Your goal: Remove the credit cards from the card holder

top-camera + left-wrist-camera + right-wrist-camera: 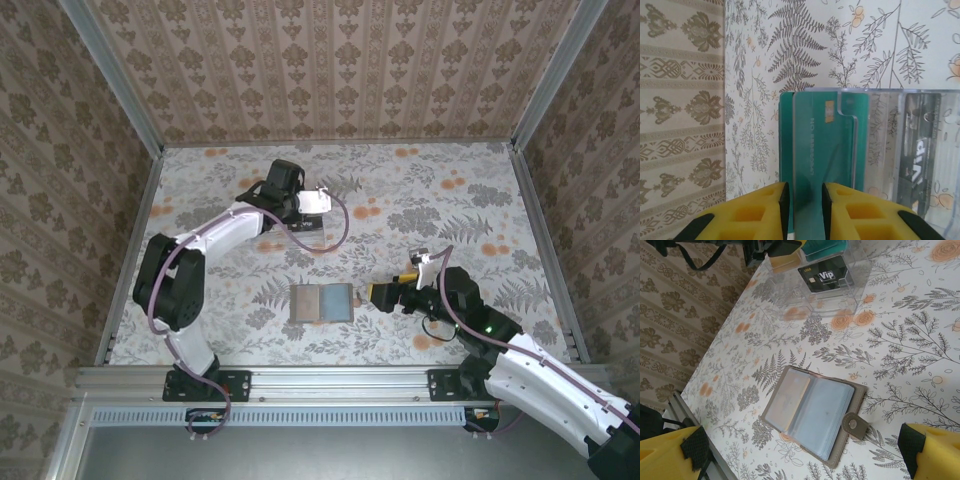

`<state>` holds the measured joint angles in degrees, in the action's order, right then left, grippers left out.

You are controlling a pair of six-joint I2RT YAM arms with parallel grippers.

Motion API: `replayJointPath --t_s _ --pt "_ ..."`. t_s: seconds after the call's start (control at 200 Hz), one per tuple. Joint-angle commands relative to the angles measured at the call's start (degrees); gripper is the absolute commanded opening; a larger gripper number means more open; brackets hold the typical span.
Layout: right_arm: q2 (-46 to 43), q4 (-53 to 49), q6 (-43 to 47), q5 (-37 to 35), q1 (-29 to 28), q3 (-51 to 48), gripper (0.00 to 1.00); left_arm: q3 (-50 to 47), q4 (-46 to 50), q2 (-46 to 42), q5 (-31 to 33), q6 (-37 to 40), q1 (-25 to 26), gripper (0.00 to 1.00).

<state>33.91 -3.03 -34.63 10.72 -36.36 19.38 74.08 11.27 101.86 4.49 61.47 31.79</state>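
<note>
Lying open on the bench [920,340], the card holder [812,412] seems to have a pale card [787,400] left inside — so the job is part done. The left tool [804,210] sits either side of a teal card [812,145] in the clear stand [900,150]; gripping or loose, I cannot tell. The right tool [380,293] hangs wide open beside the holder.

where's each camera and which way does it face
top external: above and behind left arm and right arm, both shown, looking down on table.
left wrist: on that wrist, facing teal card in clear stand; left claw below.
right wrist: on that wrist, facing open card holder; right claw at corners.
shared: both wrists see the clear stand.
</note>
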Motion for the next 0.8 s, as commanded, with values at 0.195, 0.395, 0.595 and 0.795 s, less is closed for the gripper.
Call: replayJointPath --t_s 0.195,0.395,0.595,0.795 --pt "0.17 1.32 0.7 -0.93 0.24 -0.57 1.0 2.67 0.85 -0.39 -0.02 -4.43 -1.02 0.33" --pt "1.14 1.12 1.12 -1.04 0.24 -0.22 1.0 1.69 -0.87 -5.45 0.51 -13.4 -1.12 0.49" --pt "4.2 0.66 1.91 -0.74 -0.27 1.19 1.0 -2.34 -2.58 -14.73 1.99 -33.34 -0.94 0.75" --pt "11.05 0.06 3.37 -4.37 -5.07 4.47 0.86 -7.0 -0.15 -25.37 5.46 -58.71 -1.16 0.79"
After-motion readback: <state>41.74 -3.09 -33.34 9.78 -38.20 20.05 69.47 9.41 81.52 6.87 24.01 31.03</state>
